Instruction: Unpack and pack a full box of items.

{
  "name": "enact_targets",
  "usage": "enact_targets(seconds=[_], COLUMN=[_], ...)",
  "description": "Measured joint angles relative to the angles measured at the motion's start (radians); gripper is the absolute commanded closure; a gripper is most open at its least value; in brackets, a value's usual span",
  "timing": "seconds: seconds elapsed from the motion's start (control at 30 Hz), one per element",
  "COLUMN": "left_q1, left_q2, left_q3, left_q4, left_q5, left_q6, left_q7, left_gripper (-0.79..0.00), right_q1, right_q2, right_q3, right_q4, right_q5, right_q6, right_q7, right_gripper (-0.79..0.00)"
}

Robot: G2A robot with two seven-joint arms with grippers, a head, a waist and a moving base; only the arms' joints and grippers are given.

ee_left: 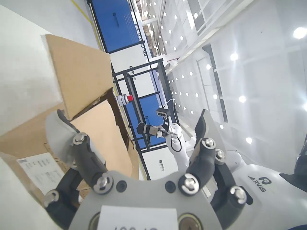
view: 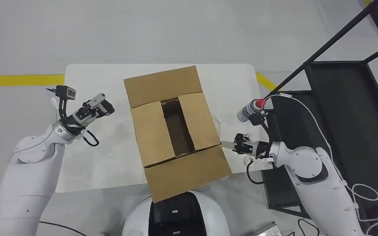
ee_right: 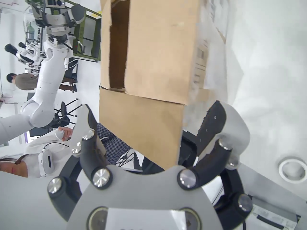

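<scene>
Straddles a flap corner of the box [ee_right: 156, 48] with the right gripper [ee_right: 151, 108], fingers spread wide, nothing gripped. Holds the left gripper [ee_left: 130, 118] wide and empty too, box well ahead of its fingers, bare table [view: 100, 159] between. Shows a dark slot open between the flaps.

The box [view: 171, 127] sat mid-table [view: 94, 159], with the left gripper [view: 106, 106] to its left and the right gripper [view: 227, 143] at its near right flap.

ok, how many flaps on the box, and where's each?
4. The far flap and near flap are spread outward. The left flap and right flap lie folded inward, with a dark gap between them. None looks hidden.
</scene>
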Motion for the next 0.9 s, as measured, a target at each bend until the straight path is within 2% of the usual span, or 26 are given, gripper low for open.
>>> enact_targets(seconds=[0.37,0.5,0.9], left_q1=[-0.122,-0.180,-0.362], left_q2=[-0.030,-0.053,-0.132], left_q3=[0.065,0.113,0.267], left_q4=[0.216,0.304,0.520], left_q5=[0.026,-0.001,-0.027], left_q6=[-0.040,-0.033,-0.022], left_q7=[0.088,0.117,0.089], left_gripper=[-0.785,-0.785,-0.785], right_q1=[-0.078,-0.075,-0.056], right_q2=[0.003,0.001,0.006], right_q3=[-0.081,-0.113,-0.150], right_q4=[0.035,0.035,-0.014], right_q5=[0.024,0.089,0.194], right_q6=[-0.048,-0.059,-0.070], right_q7=[0.064,0.071,0.105], right_gripper=[-0.785,-0.785,-0.785])
